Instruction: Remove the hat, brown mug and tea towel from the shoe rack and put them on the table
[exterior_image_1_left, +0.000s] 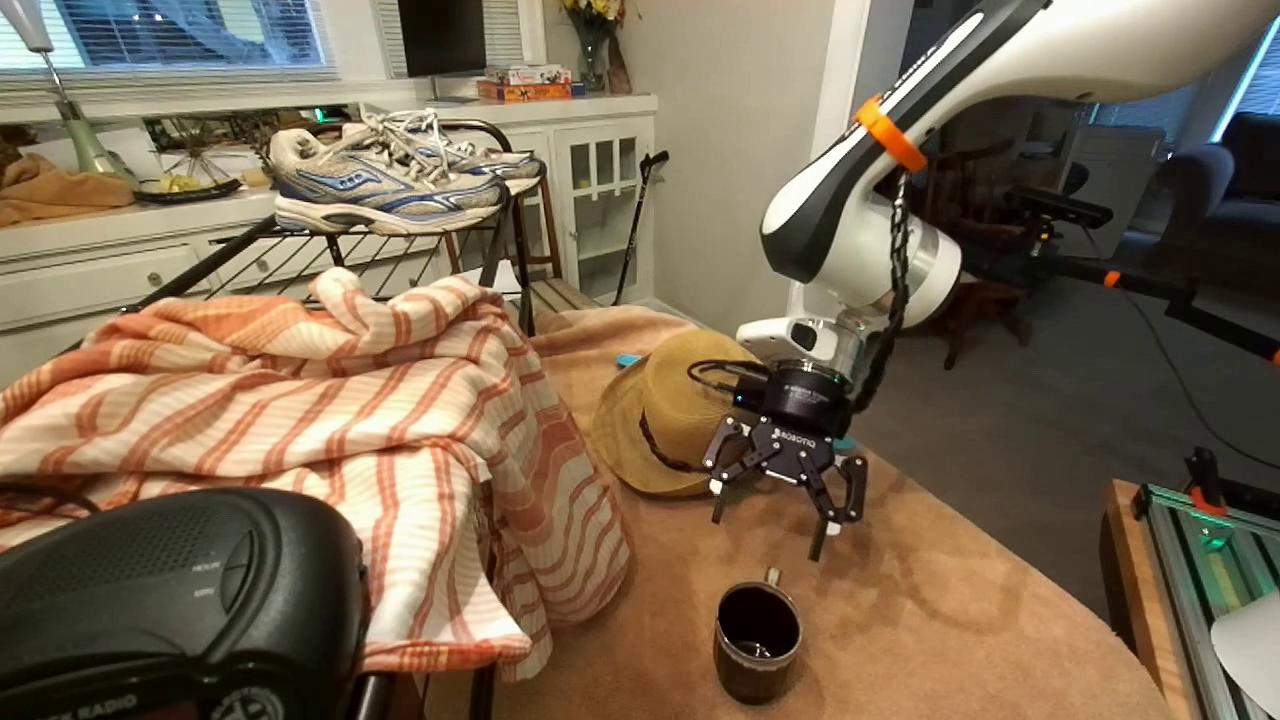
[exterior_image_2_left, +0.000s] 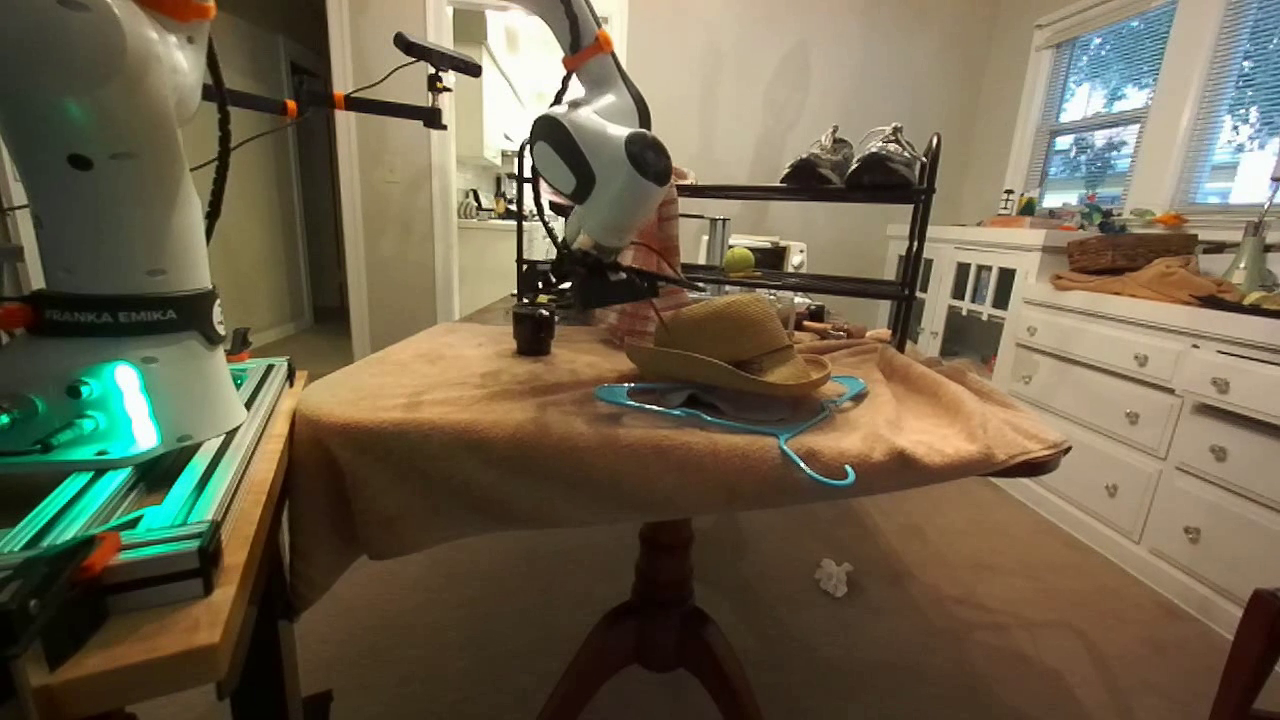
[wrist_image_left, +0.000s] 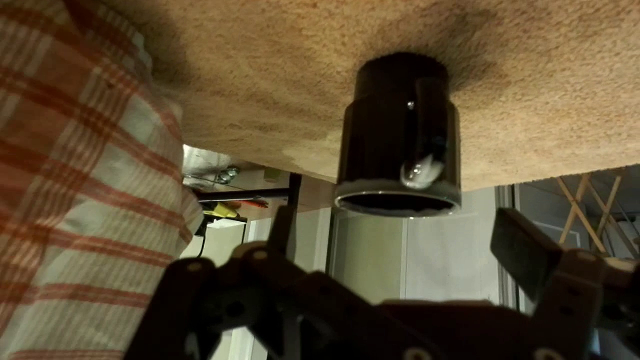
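Note:
The brown mug (exterior_image_1_left: 757, 655) stands upright on the cloth-covered table (exterior_image_1_left: 930, 610); it also shows in an exterior view (exterior_image_2_left: 534, 332) and, inverted, in the wrist view (wrist_image_left: 395, 135). Its handle faces my gripper (exterior_image_1_left: 768, 532). My gripper is open and empty, above the table, beyond the mug's handle side; its fingers (wrist_image_left: 393, 230) are wide apart in the wrist view. The straw hat (exterior_image_1_left: 665, 400) lies on the table behind the gripper, partly hidden by it; it shows too in an exterior view (exterior_image_2_left: 728, 335). The striped tea towel (exterior_image_1_left: 370, 400) drapes over the shoe rack (exterior_image_2_left: 750, 192) and hangs down its side.
Running shoes (exterior_image_1_left: 390, 185) sit on the rack's far end. A black clock radio (exterior_image_1_left: 180, 600) stands at the near end by the towel. A blue hanger (exterior_image_2_left: 735, 425) lies on the table under the hat's brim. A green ball (exterior_image_2_left: 739, 261) is on the rack's lower shelf.

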